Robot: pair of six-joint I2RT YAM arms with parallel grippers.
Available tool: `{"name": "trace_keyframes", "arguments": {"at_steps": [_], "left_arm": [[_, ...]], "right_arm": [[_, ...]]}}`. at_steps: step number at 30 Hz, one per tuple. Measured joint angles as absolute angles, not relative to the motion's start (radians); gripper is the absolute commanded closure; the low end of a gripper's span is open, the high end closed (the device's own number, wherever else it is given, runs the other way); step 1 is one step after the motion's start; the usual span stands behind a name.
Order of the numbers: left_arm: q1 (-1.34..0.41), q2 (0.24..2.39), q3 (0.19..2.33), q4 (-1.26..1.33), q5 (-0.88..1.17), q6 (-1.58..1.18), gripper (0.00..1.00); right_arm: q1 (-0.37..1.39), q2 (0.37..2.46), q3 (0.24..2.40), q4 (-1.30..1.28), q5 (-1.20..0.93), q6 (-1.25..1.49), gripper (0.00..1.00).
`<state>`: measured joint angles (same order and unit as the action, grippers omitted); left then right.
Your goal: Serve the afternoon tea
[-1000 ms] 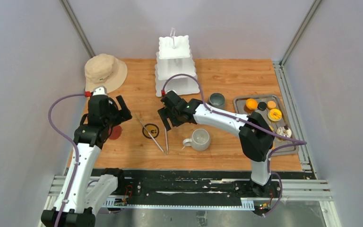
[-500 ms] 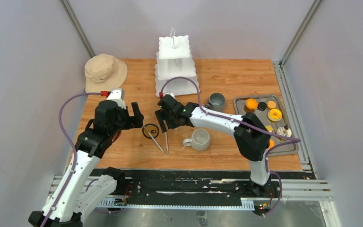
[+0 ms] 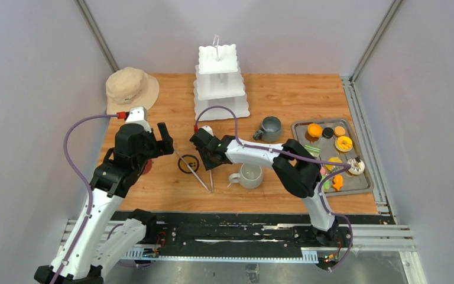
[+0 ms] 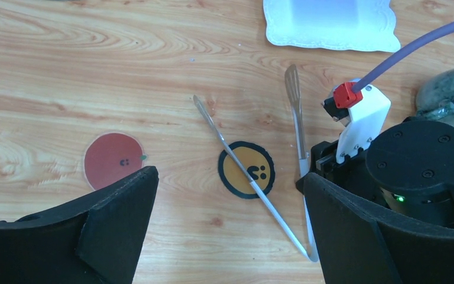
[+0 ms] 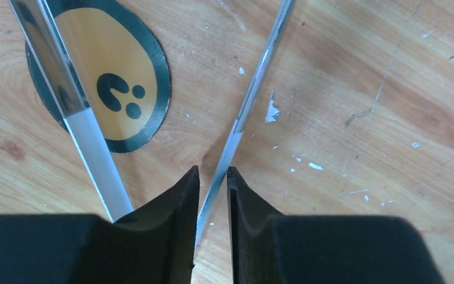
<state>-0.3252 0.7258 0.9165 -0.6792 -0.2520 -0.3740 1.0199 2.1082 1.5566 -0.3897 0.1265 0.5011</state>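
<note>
A wooden worktop (image 3: 295,94) is sitting between plain grey walls (image 3: 35,89), with metal rails (image 3: 354,100) running along its right and near edges. At the far left corner a beige hat (image 3: 131,89) is lying brim down. The left pincer (image 3: 158,141) is hovering above the boards with its fingers (image 4: 118,207) spread wide apart. Below it a red sticker (image 4: 113,160) and a yellow sticker (image 4: 246,169) are lying flat, and the metal tongs (image 4: 254,189) are lying across the yellow one. The right pincer (image 5: 213,173) is reaching down onto the tongs' right arm, with its fingers drawn nearly together on either side of that strip. The white stand (image 3: 219,83) is standing at the far middle. The far mug (image 3: 269,126) is sitting to the right of the stand. The near mug (image 3: 250,175) is sitting just beside the tongs. The pastries (image 3: 314,129) are all lying on the steel tray (image 3: 296,131) by the right edge.

Half a second ago the right pincer was gaping above the tongs; now it is sitting lower and narrowed. The left arm is drawn back slightly to the left. The right elbow is now sitting further left, uncovering more of the tray.

From above, the red sticker is mostly hiding under the left arm. A purple cable (image 3: 331,168) is crossing the tray, and several pastries are too small to tell apart. In the left wrist view, the stand and the far mug are being cut off by the frame.
</note>
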Motion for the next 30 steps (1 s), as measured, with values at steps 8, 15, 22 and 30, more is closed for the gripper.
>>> {"name": "trace_keyframes", "arguments": {"at_steps": [8,15,22,30], "left_arm": [[-0.325,0.735,0.916,-0.679,-0.258,-0.376,0.02],[-0.325,0.735,0.916,-0.683,-0.258,-0.376,0.02],[-0.325,0.735,0.916,-0.684,-0.258,-0.377,0.02],[-0.325,0.735,0.916,-0.683,-0.260,-0.377,0.02]], "right_arm": [[1.019,2.108,1.561,-0.394,0.200,0.445,0.98],[0.998,2.111,1.606,-0.392,0.215,0.318,0.75],[0.940,2.101,1.608,-0.356,0.173,0.250,0.27],[0.931,1.952,1.429,-0.253,0.024,0.181,0.17]]}}
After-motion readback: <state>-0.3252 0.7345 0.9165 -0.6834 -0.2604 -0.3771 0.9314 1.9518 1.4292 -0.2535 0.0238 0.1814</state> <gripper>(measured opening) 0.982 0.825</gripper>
